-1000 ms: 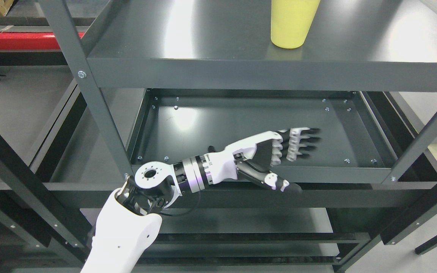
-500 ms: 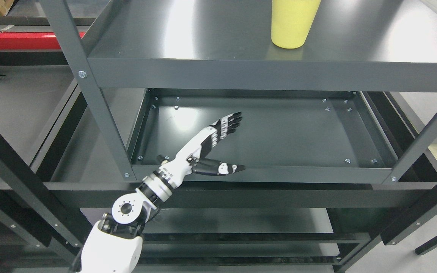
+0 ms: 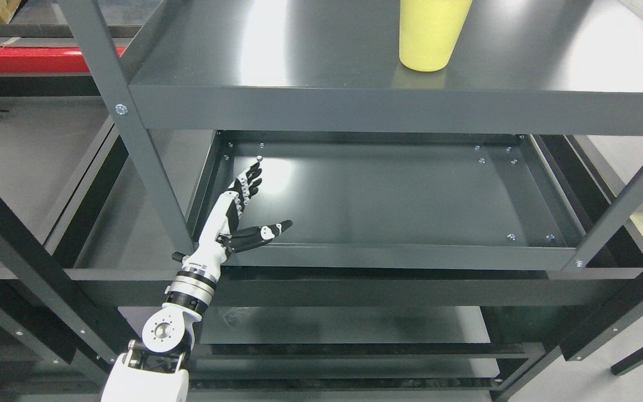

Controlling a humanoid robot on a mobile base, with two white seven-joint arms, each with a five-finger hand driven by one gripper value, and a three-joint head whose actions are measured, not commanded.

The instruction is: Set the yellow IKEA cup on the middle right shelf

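Far left of my head view: a red beam (image 3: 42, 58) behind the dark rack post (image 3: 126, 120), not involved. Left arm enters from the lower left; the left hand (image 3: 238, 215) now sits over the front left corner of the lower tray shelf (image 3: 399, 195), fingers (image 3: 248, 181) spread and straight, thumb (image 3: 268, 230) angled out to the right over the front lip, holding nothing. Change noted: a second ago this hand reached well to the right, over the middle of that tray; half a second ago it was already swinging back; now it is pulled in close to the left post, wrist lower in the picture. I read that as the arm retracting after release, not an approach. Moving right: the tray shelf itself is bare apart from its bolts. Above it, on the upper shelf (image 3: 299, 61) and right of centre, the yellow IKEA cup (image 3: 430, 36) stands upright on its base, top cut off by the picture edge; its position matches the earlier pictures. It is well apart from the hand. Judgement: the cup appears placed, and the task looks essentially finished, with only arm stowage left. I cannot confirm which tier counts as "middle right" from this view. Right arm not visible.
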